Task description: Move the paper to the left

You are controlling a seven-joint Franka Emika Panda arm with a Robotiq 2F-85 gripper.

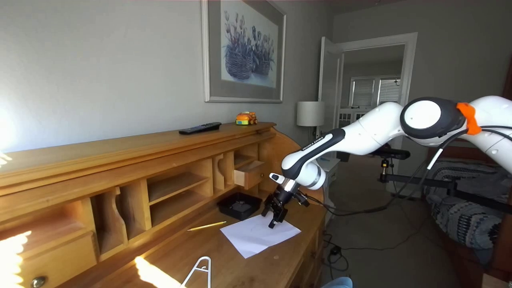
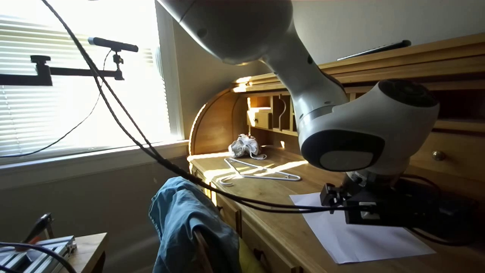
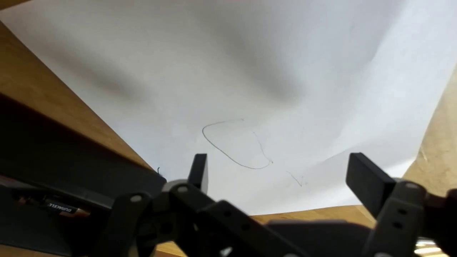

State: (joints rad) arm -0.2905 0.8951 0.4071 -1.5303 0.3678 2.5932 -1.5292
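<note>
The paper [image 1: 250, 238] is a white sheet lying on the wooden desk, also seen in an exterior view [image 2: 363, 242]. In the wrist view the paper [image 3: 285, 89] fills most of the picture, with thin curved pencil marks and slight creases. My gripper [image 1: 269, 219] points down over the paper's far right part. In the wrist view the gripper [image 3: 282, 175] is open, its fingers wide apart with only paper beneath them. I cannot tell whether the fingertips touch the sheet. In an exterior view the fingertips are hidden behind the dark gripper body.
A black tray [image 1: 240, 206] stands against the paper's back side, and holds a battery [image 3: 61, 208]. A pencil [image 1: 207, 226] and a white hanger [image 2: 265, 177] lie on the desk [image 1: 224, 264]. A drawer [image 1: 249, 176] is pulled out. A blue cloth [image 2: 189, 223] hangs in front of the desk.
</note>
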